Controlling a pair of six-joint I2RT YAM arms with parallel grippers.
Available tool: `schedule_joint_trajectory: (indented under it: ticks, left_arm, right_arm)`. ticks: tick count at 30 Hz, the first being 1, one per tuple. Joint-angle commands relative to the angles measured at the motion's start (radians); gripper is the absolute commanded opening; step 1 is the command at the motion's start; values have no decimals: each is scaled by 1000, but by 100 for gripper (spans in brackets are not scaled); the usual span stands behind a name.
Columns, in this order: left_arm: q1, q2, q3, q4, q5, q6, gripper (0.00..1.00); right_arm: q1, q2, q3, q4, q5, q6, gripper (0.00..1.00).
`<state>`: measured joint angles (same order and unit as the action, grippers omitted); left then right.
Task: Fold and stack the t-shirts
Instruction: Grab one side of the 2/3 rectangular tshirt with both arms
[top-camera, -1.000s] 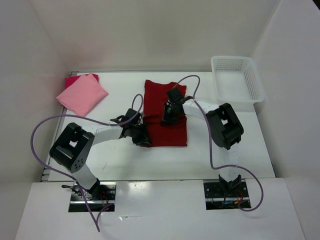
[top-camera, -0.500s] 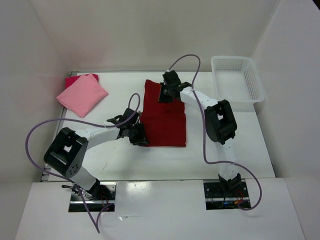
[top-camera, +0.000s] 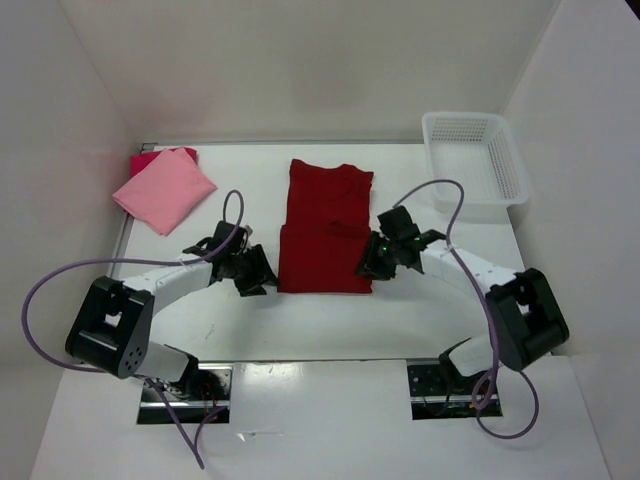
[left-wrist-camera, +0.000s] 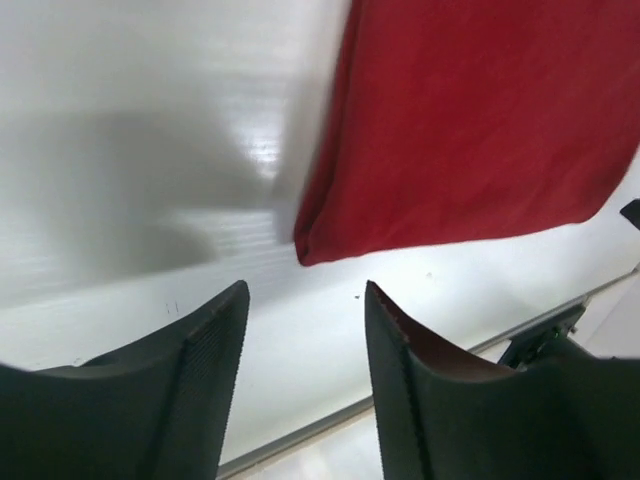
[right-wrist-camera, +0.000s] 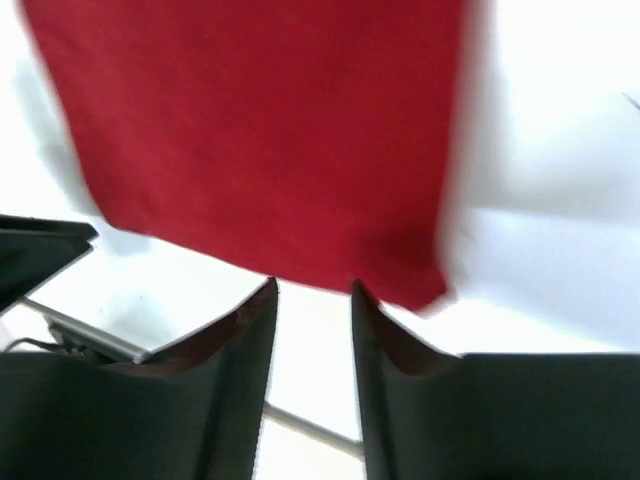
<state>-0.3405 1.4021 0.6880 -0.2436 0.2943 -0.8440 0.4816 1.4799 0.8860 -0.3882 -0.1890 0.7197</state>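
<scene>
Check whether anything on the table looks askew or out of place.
Only at the far left: the light pink t-shirt lies turned diagonally on the magenta t-shirt, which peeks out behind it. The dark red t-shirt lies straight.

Plain white table boxed in by white panels: back wall, left wall, right wall. Lighting's bright and even, and the glossy front ledge catches a bit of glare.

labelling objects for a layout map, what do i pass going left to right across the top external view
light pink t-shirt, left gripper with jaws apart, dark crimson t-shirt, right gripper with jaws apart, white basket
</scene>
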Motion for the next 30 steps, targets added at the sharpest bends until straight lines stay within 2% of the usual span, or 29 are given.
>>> schedule_joint_trajectory:
  ticks: [1,2,6,9,13,16,19,21,24,25,30]
  left_arm:
    - [3,29,-5,44,71,9,59]
    - [3,44,5,44,81,10,60]
    - [3,118,5,66,115,34,60]
    - [3,141,5,75,115,45,57]
    - [3,161,5,75,94,56,50]
    - [3,161,5,93,83,56,48]
    - [3,161,5,102,74,46,42]
    - [3,170,5,113,74,46,38]
    - [3,170,18,113,54,46,30]
    - [3,170,27,124,54,46,25]
    - [3,179,59,112,54,66,9]
  right_arm:
    - [-70,-133,-102,8,-3,87,43]
    - [-86,-147,-146,8,-15,101,50]
    - [-112,-168,-232,43,-44,122,59]
    - [-112,-121,-252,80,-66,123,59]
    - [-112,-92,-252,113,-66,123,50]
    - [-112,-72,-271,149,-66,123,50]
    - [-112,-27,-271,181,-78,123,50]
    - [-112,9,-271,193,-78,123,43]
    - [-112,28,-262,193,-87,123,28]
    - [-112,28,-262,193,-87,123,20]
    - [-112,-23,-262,172,-75,123,8]
